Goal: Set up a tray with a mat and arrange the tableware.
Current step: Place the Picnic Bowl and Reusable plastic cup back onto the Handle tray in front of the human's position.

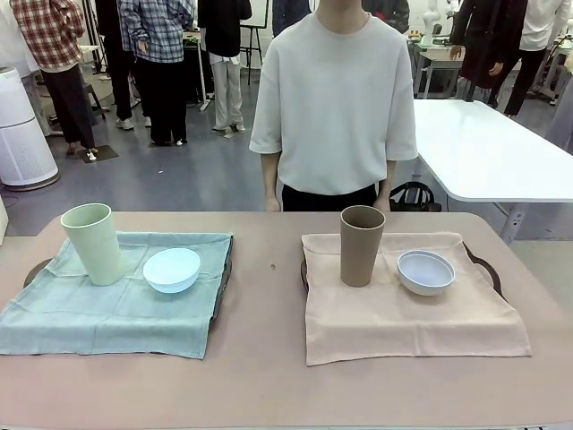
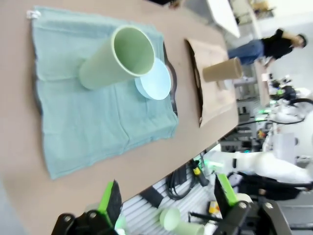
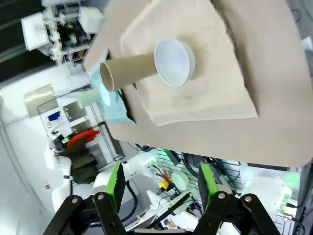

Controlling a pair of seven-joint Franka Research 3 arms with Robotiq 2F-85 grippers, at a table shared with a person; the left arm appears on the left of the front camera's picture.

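Tan desk [image 1: 269,358], two trays side by side. Green mat [image 1: 116,300] carries the green tumbler [image 1: 92,242] and blue bowl [image 1: 172,269]; beige mat [image 1: 394,305] carries the brown tumbler [image 1: 362,245] and white bowl [image 1: 425,271]. Person [image 1: 333,107] stands behind; busy lab room. Left gripper [image 2: 166,200] and right gripper [image 3: 159,188] jaws wide apart, empty, off the desk.

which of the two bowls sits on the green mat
The light blue bowl, beside the pale green tumbler on the green mat. The whitish bowl sits on the beige mat by the brown tumbler.
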